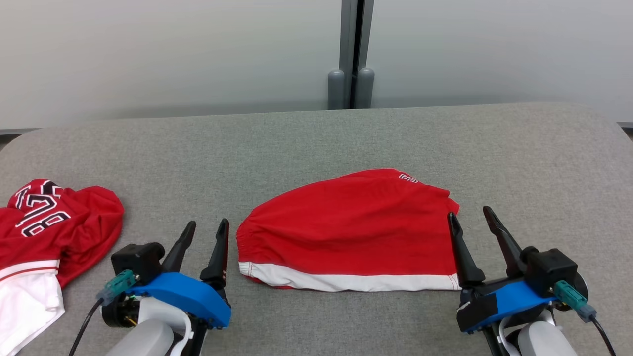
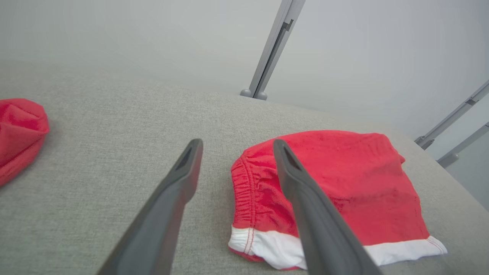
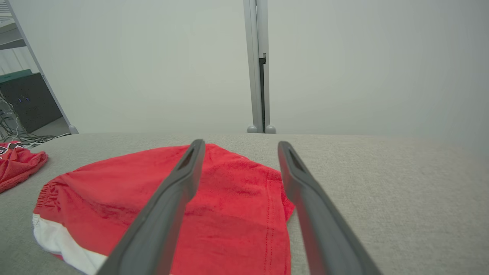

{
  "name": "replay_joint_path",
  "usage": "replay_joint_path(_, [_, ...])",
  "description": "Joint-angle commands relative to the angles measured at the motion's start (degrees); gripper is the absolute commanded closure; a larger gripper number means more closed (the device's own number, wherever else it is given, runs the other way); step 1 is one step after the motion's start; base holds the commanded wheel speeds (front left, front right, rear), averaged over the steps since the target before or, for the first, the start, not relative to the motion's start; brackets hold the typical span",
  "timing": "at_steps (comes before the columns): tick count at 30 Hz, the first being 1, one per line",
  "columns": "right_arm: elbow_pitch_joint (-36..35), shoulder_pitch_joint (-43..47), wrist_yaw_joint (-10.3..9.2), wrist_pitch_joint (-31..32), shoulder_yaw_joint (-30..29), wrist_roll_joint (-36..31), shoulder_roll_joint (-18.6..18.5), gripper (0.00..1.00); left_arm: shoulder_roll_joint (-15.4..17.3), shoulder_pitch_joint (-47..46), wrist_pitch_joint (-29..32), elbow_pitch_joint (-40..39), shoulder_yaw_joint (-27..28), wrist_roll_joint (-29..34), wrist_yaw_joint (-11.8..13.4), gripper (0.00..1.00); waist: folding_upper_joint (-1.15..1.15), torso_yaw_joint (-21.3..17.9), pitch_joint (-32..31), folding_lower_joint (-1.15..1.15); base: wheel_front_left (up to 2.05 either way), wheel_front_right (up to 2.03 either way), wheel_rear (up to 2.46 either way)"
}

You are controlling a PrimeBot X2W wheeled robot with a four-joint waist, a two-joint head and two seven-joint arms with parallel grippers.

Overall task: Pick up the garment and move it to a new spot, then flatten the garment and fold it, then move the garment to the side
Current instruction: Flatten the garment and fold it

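Red shorts [image 1: 346, 232], logo [image 1: 408, 178] half-hidden | jersey [image 1: 49, 232] cut off | left hand [image 1: 207, 222] open | right hand [image 1: 469, 211] open

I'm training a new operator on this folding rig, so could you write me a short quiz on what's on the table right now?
1. True or false: the left hand is clamped on the red shorts.
2. Where does the numbered jersey lie? A) on the table, to the robot's left of the shorts; B) spread on top of the shorts; C) hanging off the far edge.
3. Fill in: the band along the shorts' near edge is ___.

Key: 1 false, its jaws stand open beside the shorts; 2 A; 3 white.
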Motion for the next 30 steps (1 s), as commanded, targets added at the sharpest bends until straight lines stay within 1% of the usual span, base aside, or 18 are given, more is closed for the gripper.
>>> replay_joint_path(1, [-0.11,0.72,0.03,-0.17,-0.16,-0.47,-0.27,0.0,-0.11,0.78,-0.24,-0.1,0.55,0.7,-0.13,0.0,0.01,0.04,-0.05,0.0,0.0,0.0,0.0])
replay_joint_path(3, [-0.04,1.04,0.03,-0.17,-0.75,-0.28,-0.26,0.0,-1.22,1.66,-0.45,-1.89,5.48,5.03,-0.21,0.0,0.01,0.27,-0.25,0.0,0.0,0.0,0.0])
replay_joint_path(6, [0.14,1.47,0.03,-0.17,-1.47,-0.48,-0.28,0.0,-3.92,5.74,-0.43,-4.68,12.65,12.83,-0.18,0.0,0.01,0.42,-0.68,0.0,0.0,0.0,0.0])
replay_joint_path(8, [0.17,1.64,0.03,-0.17,-1.74,-0.62,-0.26,0.0,-5.46,7.98,-0.42,-6.24,16.86,17.7,-0.93,0.0,0.01,0.37,-0.98,0.0,0.0,0.0,0.0])
replay_joint_path(11, [0.34,2.1,0.03,-0.17,-2.24,-1.06,-0.27,0.0,-7.67,10.99,-0.43,-7.68,21.77,24.18,-2.6,0.0,0.01,0.09,-1.52,0.0,0.0,0.0,0.0])
replay_joint_path(14, [0.52,2.4,0.03,-0.17,-2.82,-1.21,-0.28,0.0,-9.66,13.85,-0.44,-8.5,25.94,29.37,-4.08,0.0,0.01,-0.28,-2.04,0.0,0.0,0.0,0.0])
replay_joint_path(19, [0.89,3.14,0.03,-0.17,-3.19,-1.48,-0.28,0.0,-12.59,17.64,-0.44,-7.54,30.85,34.64,-7.18,0.0,0.01,-1.14,-3.34,0.0,0.0,0.0,0.0])
replay_joint_path(26, [0.52,4.22,0.03,-0.17,-4.15,-0.96,-0.28,0.0,-15.26,21.32,-0.45,-5.1,35.94,38.3,-10.99,0.0,0.01,-2.65,-4.27,0.0,0.0,0.0,0.0])
replay_joint_path(30, [0.39,4.65,0.03,-0.17,-4.27,-0.89,-0.25,0.0,-16.44,21.39,-0.45,-4.68,38.6,40.18,-12.56,0.0,0.01,-2.93,-4.22,0.0,0.0,0.0,0.0])
